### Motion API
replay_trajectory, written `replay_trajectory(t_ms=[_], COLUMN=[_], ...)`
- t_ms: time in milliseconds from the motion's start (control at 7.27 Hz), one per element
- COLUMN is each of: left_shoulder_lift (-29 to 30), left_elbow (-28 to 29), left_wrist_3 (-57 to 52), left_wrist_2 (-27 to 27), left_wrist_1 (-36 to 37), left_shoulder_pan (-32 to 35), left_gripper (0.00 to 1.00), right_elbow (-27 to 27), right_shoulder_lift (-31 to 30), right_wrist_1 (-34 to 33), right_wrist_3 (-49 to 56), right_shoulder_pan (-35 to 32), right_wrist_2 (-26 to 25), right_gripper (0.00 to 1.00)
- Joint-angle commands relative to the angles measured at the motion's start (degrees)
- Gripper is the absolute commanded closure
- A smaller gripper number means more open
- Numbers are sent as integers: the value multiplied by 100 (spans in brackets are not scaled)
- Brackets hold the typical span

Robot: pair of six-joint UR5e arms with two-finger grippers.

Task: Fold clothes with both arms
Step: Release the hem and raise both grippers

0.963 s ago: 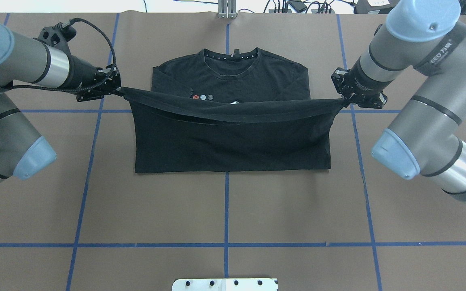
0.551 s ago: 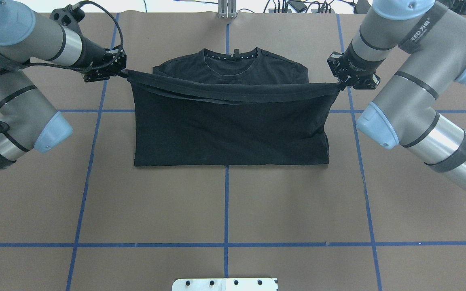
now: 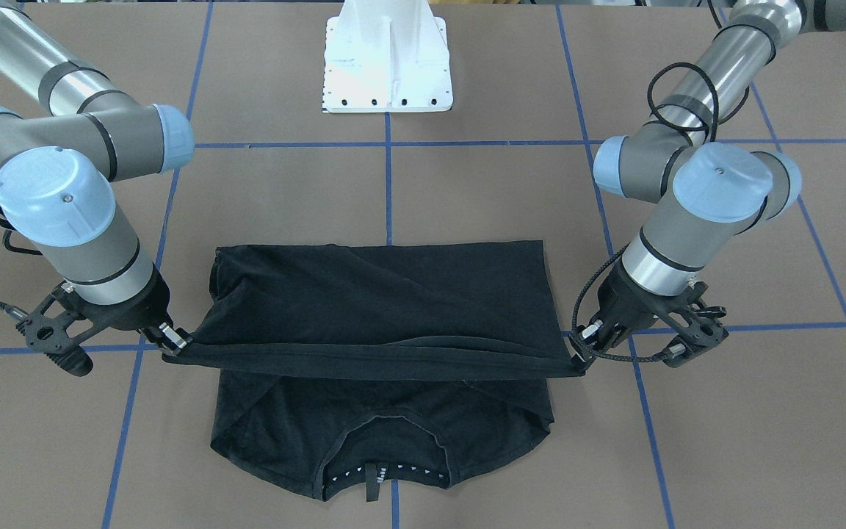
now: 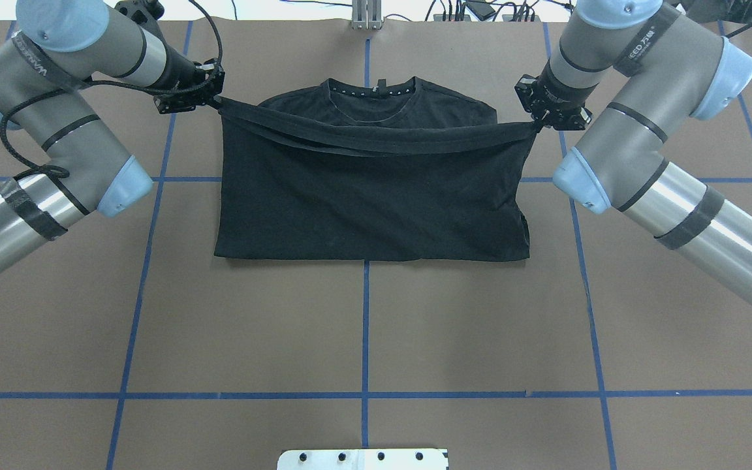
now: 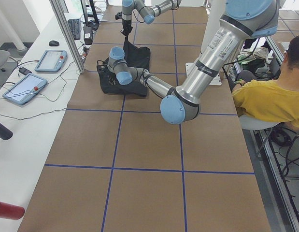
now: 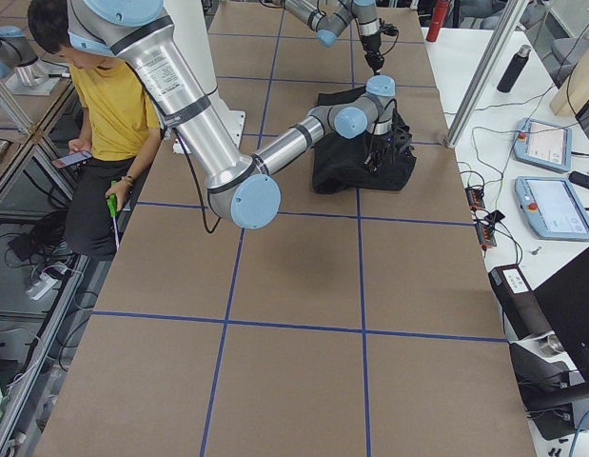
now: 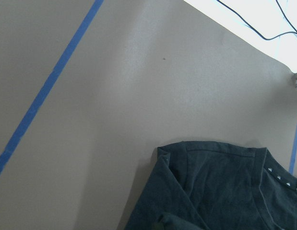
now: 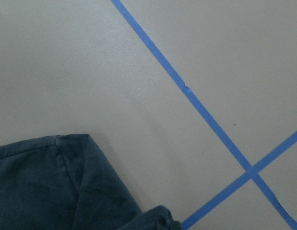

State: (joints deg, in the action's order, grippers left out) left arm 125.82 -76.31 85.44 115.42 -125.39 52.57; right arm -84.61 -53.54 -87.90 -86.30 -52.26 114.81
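While left fingers and right fingers pinch T-shirt | fabric doubled, taut between

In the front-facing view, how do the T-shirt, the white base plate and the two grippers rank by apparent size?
1. T-shirt
2. white base plate
3. left gripper and right gripper: they look alike, so I do not rank them.
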Motion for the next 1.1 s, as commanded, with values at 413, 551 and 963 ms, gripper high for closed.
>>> replay_trajectory(t_ms=[413, 551, 963], left_shoulder_lift=[118, 118, 127], left_elbow=[758, 758, 671], left_wrist_3=[8, -1, 26], left_wrist_2=[-213, -213, -213], left_wrist_1=[-819, -820, -864], left_shoulder_pan=[-10, -10, 7], left_gripper=[38, 34, 32], right_elbow=[1051, 1034, -355], right_shoulder_lift=[265, 265, -432], right_wrist_1=[880, 889, 924], right_wrist_3=[-44, -71, -1332], right_shoulder_pan=[102, 94, 460], right_wrist_2=[-55, -55, -134], right_gripper=[46, 44, 32])
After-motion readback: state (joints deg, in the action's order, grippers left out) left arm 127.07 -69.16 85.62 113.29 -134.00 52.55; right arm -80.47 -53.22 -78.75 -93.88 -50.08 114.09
